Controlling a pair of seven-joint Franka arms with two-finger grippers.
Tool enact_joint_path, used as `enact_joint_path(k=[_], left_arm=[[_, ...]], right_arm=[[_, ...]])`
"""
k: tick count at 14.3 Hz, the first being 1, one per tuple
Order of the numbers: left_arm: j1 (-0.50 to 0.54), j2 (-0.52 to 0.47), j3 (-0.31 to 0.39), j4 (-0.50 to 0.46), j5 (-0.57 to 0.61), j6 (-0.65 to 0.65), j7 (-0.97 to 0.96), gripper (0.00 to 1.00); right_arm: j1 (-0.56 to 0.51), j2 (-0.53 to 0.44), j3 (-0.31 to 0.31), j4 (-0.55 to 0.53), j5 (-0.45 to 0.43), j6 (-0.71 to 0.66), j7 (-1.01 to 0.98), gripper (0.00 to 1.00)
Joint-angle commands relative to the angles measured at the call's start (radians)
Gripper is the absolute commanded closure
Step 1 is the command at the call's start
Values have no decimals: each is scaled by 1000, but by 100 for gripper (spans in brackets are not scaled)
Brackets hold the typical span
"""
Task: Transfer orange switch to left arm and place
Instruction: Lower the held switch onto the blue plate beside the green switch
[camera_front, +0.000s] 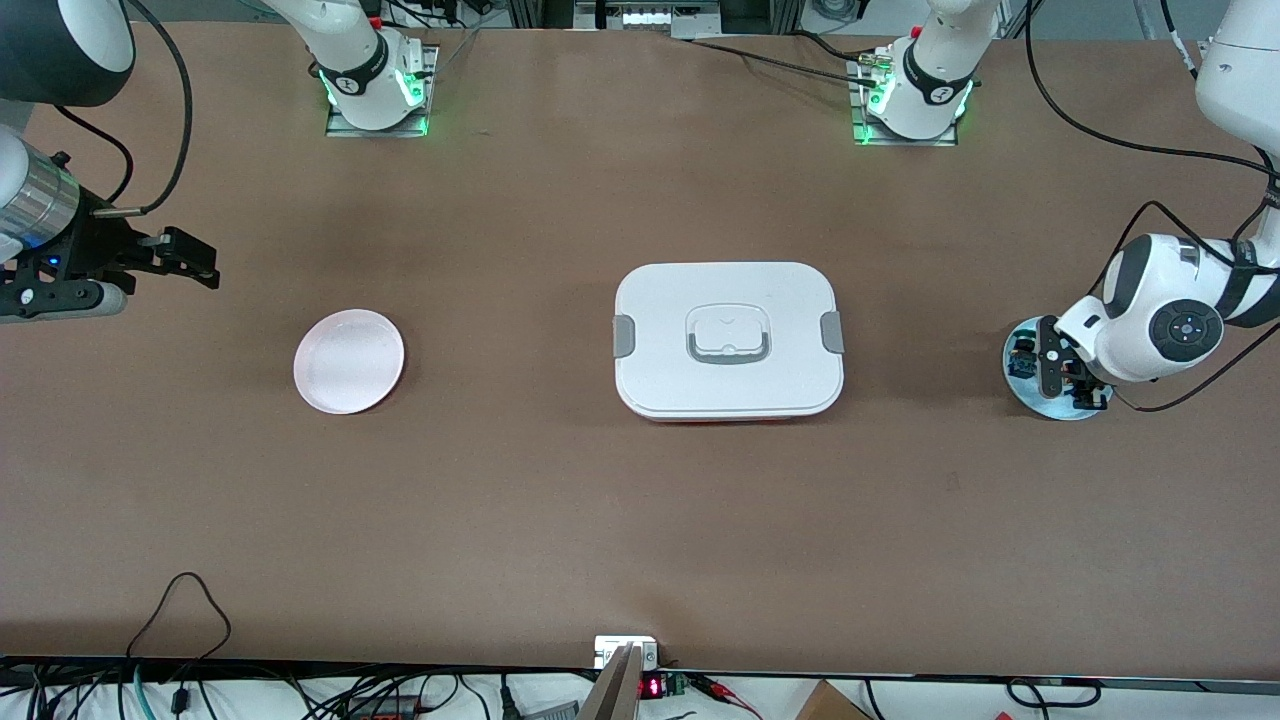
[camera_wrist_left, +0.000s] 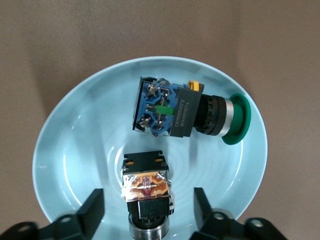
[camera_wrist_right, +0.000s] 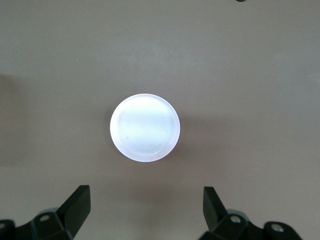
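Note:
The orange switch (camera_wrist_left: 146, 192) lies on a pale blue plate (camera_wrist_left: 75, 150) at the left arm's end of the table; it shows a black body, an orange-tan end and a metal ring. My left gripper (camera_wrist_left: 147, 200) is down over this plate (camera_front: 1045, 408), open, with one finger (camera_wrist_left: 92, 205) on each side of the switch and a gap on both sides. In the front view the left gripper (camera_front: 1065, 375) hides the switch. The white box (camera_front: 728, 340) sits mid-table with its lid on. My right gripper (camera_front: 200, 262) hangs open and empty over the right arm's end.
A blue-and-green switch (camera_wrist_left: 170, 107) lies on the same pale blue plate, close beside the orange one. A small pinkish-white plate (camera_front: 349, 361) stands empty between the box and the right arm's end, and it shows under the right gripper (camera_wrist_right: 146, 197) as a pale disc (camera_wrist_right: 145, 127).

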Motion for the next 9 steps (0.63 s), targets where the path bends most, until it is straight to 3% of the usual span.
enact_joint_path(k=[1, 4, 9], left_arm=[[5, -31, -12, 5, 31, -3, 6, 0], [7, -103, -45, 13, -4, -78, 3, 0], [-10, -124, -90, 207, -303, -421, -53, 0]], right_arm=[[-1, -8, 5, 9, -14, -18, 11, 0], [-3, -8, 5, 9, -11, -16, 1, 0], [2, -9, 6, 9, -14, -22, -2, 0]])
